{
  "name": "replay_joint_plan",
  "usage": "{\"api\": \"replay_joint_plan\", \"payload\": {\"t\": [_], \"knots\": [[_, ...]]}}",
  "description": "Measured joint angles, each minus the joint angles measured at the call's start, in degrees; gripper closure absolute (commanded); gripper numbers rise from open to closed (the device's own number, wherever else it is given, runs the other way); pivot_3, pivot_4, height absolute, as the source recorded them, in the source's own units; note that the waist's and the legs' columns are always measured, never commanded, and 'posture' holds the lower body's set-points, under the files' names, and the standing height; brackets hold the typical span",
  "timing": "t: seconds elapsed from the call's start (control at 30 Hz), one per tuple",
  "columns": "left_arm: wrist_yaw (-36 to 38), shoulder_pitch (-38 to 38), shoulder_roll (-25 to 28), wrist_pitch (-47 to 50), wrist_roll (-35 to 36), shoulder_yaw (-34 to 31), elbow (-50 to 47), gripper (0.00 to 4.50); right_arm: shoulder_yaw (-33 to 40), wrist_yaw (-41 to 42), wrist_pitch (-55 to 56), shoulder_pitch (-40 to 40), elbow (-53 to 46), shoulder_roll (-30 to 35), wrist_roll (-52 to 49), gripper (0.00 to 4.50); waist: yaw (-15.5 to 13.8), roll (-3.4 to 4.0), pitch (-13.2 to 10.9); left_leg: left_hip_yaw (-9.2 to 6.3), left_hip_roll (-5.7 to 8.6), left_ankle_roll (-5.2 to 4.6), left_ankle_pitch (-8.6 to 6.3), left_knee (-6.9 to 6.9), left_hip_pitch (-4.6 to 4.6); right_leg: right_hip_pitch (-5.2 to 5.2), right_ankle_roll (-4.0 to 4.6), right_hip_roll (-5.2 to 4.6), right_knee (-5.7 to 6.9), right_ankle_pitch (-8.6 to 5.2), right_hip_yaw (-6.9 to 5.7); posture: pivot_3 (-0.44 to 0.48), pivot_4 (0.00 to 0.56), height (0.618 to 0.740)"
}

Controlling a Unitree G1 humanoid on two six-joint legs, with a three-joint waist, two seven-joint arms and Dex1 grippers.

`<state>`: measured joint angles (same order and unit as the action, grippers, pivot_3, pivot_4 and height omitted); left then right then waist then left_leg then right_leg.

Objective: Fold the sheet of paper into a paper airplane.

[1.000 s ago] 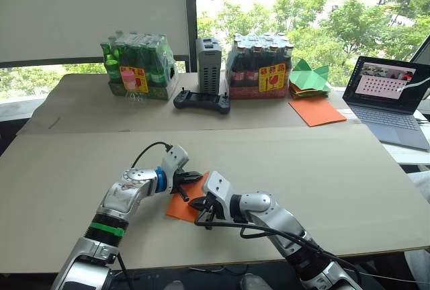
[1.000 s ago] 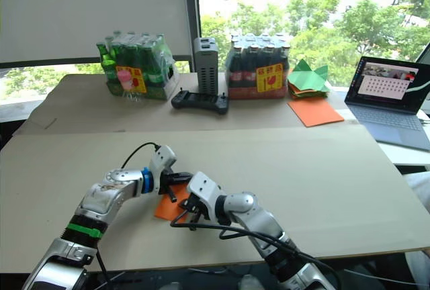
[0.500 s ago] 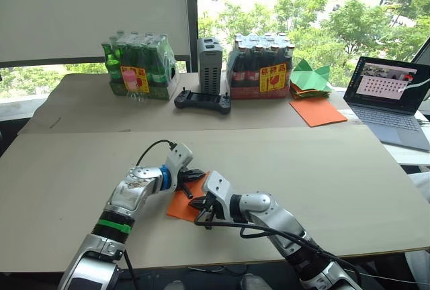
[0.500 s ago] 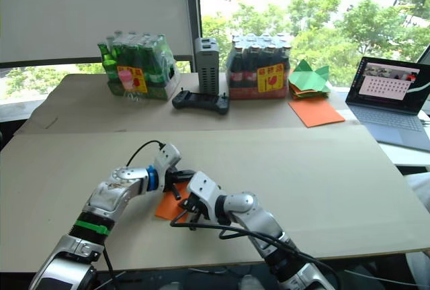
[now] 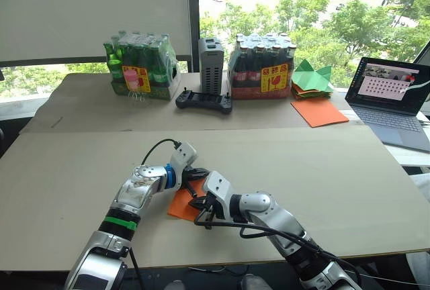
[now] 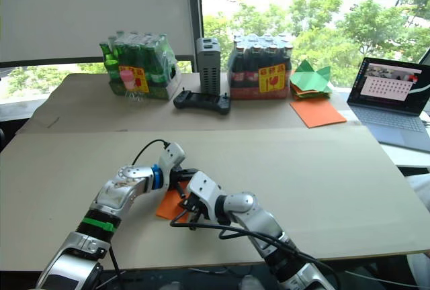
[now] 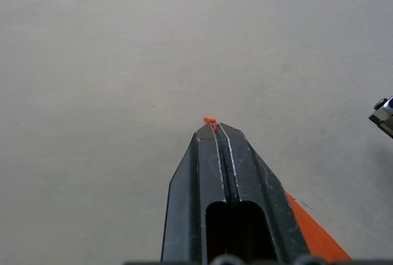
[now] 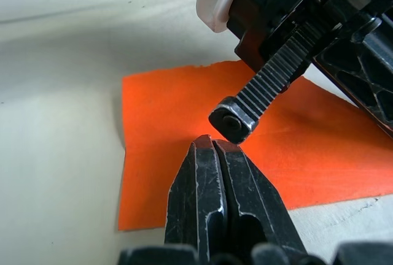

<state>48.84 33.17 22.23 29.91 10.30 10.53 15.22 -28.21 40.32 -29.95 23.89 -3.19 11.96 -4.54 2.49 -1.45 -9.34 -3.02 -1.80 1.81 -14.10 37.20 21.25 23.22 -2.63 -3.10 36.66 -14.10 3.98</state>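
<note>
With the left gripper (image 7: 216, 125) pinched tight on a corner of the sheet of paper (image 8: 184, 148) and the right gripper (image 8: 212, 144) closed empty, pressing it flat on the table (image 5: 302, 169) (near edge), carry that 1 corner over slowly — keeping edges aligned.

The paper (image 5: 180, 205) is lying flat on the table, low in the head view and a bit left of the middle. It is bright orange and thin, with straight edges. A tiny orange bit of it is sticking out past two closed black finger tips.
</note>
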Motion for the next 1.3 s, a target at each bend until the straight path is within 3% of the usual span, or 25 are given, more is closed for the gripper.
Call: {"api": "replay_joint_plan", "payload": {"t": [1.3], "knots": [[-1.1,-18.6,11.6,7.3,6.4,-8.7,-20.3,4.46,-0.4,0.6,-0.5,-0.6,-0.8,0.0,0.0,4.50,0.5,0.02,0.0,0.02,-0.04,0.00,0.00,-0.09,-0.09,0.00,0.05,0.00,0.02,-0.02,0.01,0.000,0.150,0.740]]}}
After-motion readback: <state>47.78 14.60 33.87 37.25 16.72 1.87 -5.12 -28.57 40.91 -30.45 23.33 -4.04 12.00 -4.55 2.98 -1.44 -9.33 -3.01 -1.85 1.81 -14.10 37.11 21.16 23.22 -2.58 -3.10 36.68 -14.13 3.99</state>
